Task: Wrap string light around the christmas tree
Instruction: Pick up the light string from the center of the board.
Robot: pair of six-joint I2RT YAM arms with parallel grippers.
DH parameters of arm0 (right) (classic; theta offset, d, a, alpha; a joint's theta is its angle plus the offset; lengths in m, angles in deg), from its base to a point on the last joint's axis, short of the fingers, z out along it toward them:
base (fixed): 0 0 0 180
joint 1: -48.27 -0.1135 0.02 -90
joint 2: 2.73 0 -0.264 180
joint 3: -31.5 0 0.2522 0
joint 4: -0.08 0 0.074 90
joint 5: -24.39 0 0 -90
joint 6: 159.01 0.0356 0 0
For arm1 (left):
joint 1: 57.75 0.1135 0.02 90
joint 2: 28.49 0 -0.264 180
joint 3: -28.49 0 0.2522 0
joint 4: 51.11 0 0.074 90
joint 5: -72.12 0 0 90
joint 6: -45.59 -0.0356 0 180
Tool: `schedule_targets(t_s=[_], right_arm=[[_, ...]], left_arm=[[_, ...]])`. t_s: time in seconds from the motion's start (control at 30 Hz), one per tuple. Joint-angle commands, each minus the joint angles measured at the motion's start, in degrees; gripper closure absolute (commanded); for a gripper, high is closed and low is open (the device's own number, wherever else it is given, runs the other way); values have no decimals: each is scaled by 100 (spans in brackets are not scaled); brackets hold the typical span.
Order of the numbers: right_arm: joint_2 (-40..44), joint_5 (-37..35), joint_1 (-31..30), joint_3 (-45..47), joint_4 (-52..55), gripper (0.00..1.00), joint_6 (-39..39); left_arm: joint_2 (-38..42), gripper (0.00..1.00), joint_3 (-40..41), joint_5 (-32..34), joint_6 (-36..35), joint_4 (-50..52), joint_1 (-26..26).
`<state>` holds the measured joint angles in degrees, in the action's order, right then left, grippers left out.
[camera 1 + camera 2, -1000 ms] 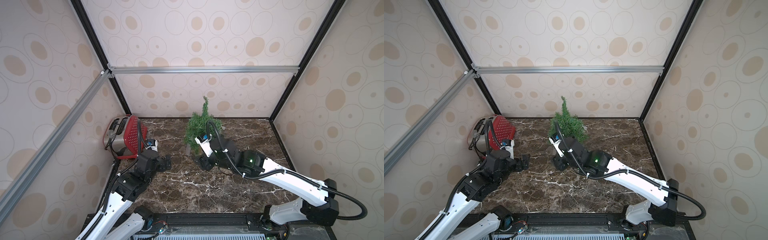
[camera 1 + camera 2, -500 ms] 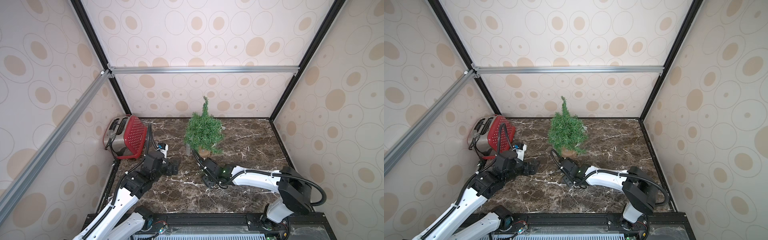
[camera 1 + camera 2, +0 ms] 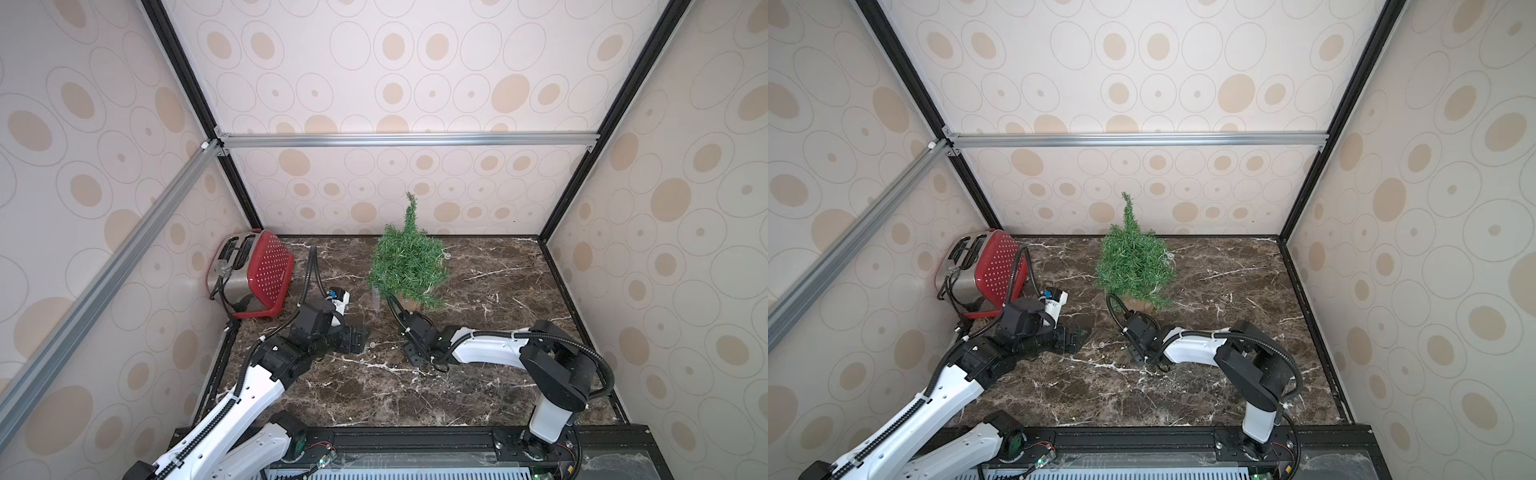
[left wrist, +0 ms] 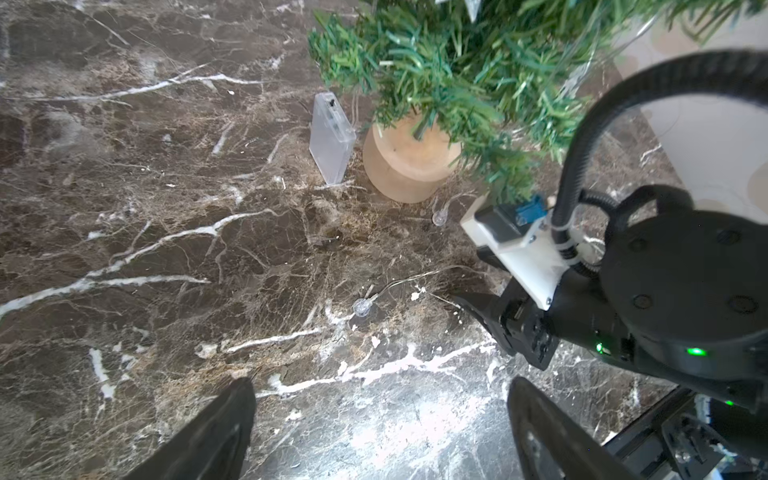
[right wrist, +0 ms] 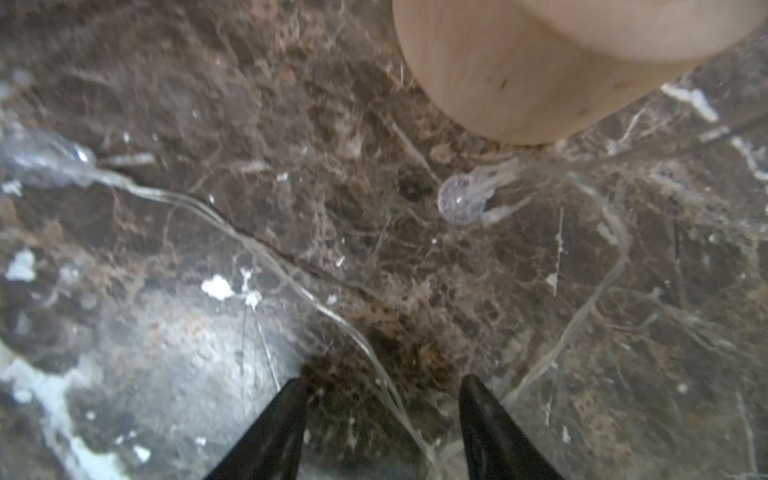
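R gripper (image 5: 382,386), off the christmas tree (image 3: 405,262) at the bench (image 3: 374,399) mid back edge, now sits low, jaws half-open and narrowing astride the slack string light (image 5: 461,200) lying just before the tree's base, nothing gripped yet, so prob. a re-grab for the next wrap; L gripper (image 4: 380,388) gapes wide, empty.

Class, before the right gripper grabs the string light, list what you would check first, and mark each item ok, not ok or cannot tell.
1. String light runs between the right gripper's jaws: ok.
2. Right gripper shut on it: not ok, jaws apart.
3. Left gripper open and empty: ok.
4. Christmas tree upright: ok.
5. Battery box beside the tree's base: ok.
6. String light free of branch snags: cannot tell.
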<state>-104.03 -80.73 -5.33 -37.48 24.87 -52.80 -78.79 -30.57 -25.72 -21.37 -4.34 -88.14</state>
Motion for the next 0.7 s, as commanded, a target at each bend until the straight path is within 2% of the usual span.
schedule_targets(t_s=[0.0,0.07,0.13,0.2,0.3,0.43,0.53,0.67], right_arm=[[-278,-179,15,-132,57,44,-3],[-427,-237,20,-245,220,52,9],[-448,-235,17,-267,269,67,38],[-278,-284,-16,-203,285,83,90],[229,-439,-144,3,172,99,80],[1010,-483,-329,143,67,100,-72],[1494,-375,-398,89,145,100,-241],[2131,-138,-452,16,248,100,-549]], left_arm=[[-22,6,-234,-231,-386,179,-26],[-82,6,-247,-271,-519,204,-27],[-113,7,-247,-292,-630,190,-22],[-103,7,-240,-303,-771,116,-34],[-39,7,-193,-305,-973,-38,-30],[30,7,-47,-549,-1298,-376,-31],[56,1,153,-1071,-1557,-812,-37],[139,1,246,-1445,-1988,-1204,-47]])
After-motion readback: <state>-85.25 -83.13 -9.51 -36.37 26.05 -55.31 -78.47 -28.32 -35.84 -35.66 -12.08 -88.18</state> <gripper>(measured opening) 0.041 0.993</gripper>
